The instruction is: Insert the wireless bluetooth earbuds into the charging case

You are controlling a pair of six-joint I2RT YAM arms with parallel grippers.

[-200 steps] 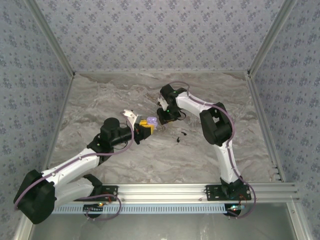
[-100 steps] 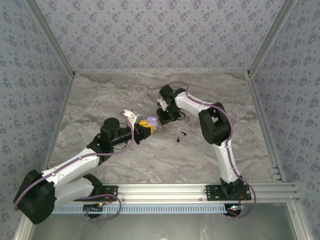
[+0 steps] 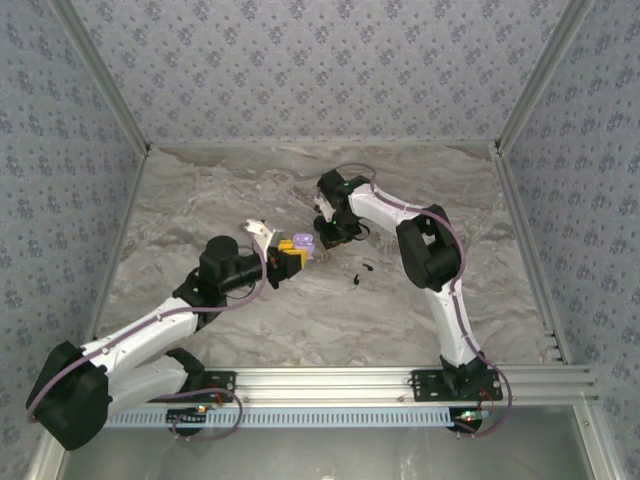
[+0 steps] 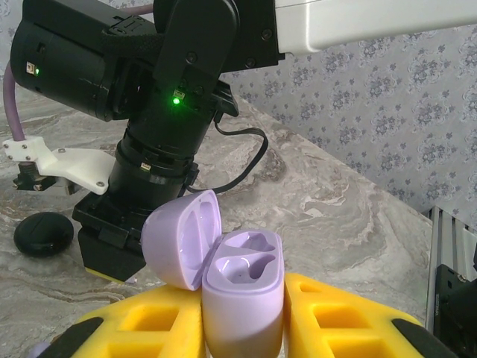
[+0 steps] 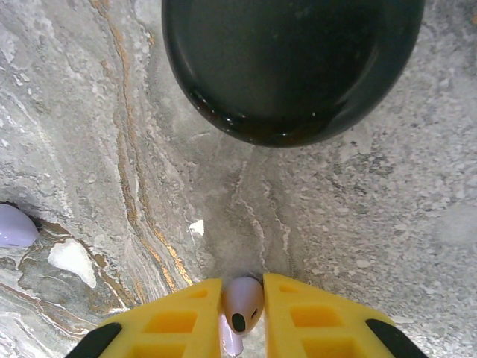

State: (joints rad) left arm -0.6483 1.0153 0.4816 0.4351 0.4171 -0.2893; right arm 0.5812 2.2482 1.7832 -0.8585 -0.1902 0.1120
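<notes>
My left gripper (image 4: pixel 243 292) is shut on the lilac charging case (image 4: pixel 240 313), holding it upright well above the table. Its lid (image 4: pixel 179 239) is tipped open and both wells are empty. In the top view the case (image 3: pixel 303 243) sits between the two arms. My right gripper (image 5: pixel 243 292) points down at the table, its yellow fingers (image 5: pixel 182 317) shut on a small lilac earbud (image 5: pixel 244 300) with a dark hole at its tip. A second lilac piece (image 5: pixel 13 226) lies at the left edge of the right wrist view. From above, the right gripper (image 3: pixel 328 233) is just right of the case.
A black round puck (image 5: pixel 294 67) lies on the marble table (image 5: pixel 387 224) just ahead of the right fingers; the same puck (image 4: pixel 45 233) lies beside the right arm's wrist. Two tiny black pieces (image 3: pixel 356 278) lie on the table right of the case.
The right gripper's fingers have closed in on the lilac earbud. The right arm shifted slightly; the left arm and the case have stayed still.
</notes>
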